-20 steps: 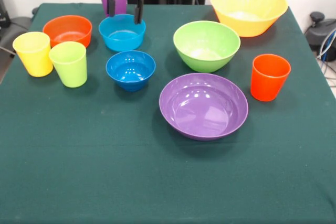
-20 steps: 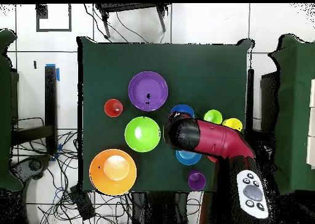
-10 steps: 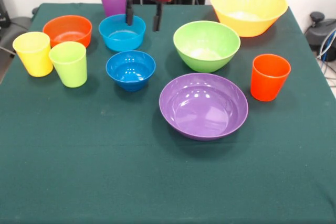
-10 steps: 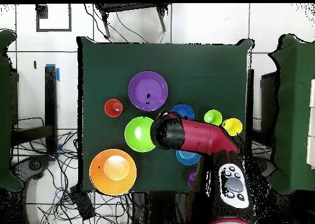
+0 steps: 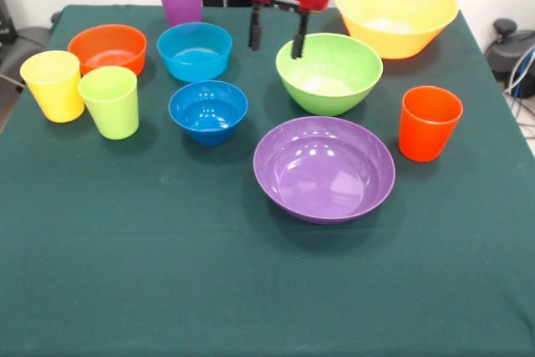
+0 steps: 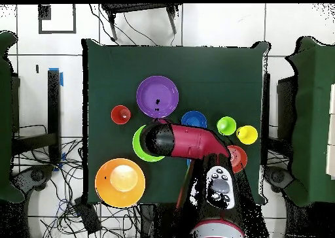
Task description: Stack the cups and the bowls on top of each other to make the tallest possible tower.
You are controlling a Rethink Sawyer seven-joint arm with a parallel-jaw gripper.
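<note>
Bowls and cups are all standing apart on the table point(image 5: 100, 290); nothing is stacked. I am holding the gripper point(image 5: 274, 34) empty, fingers spread, above the near-left rim of the lime green bowl point(image 5: 329, 73), with the very large yellow-orange bowl point(image 5: 395, 12) behind it. I am worrying that one finger is coming down on the rim and tipping this glossy bowl. In the overhead view the arm is covering the light blue bowl point(image 5: 195, 50) and much of the green one

red and black arm point(image 6: 190, 140) reaches over the table; gripper point(image 5: 277, 35) points down, fingers point(image 5: 254, 31) spread apart
</note>
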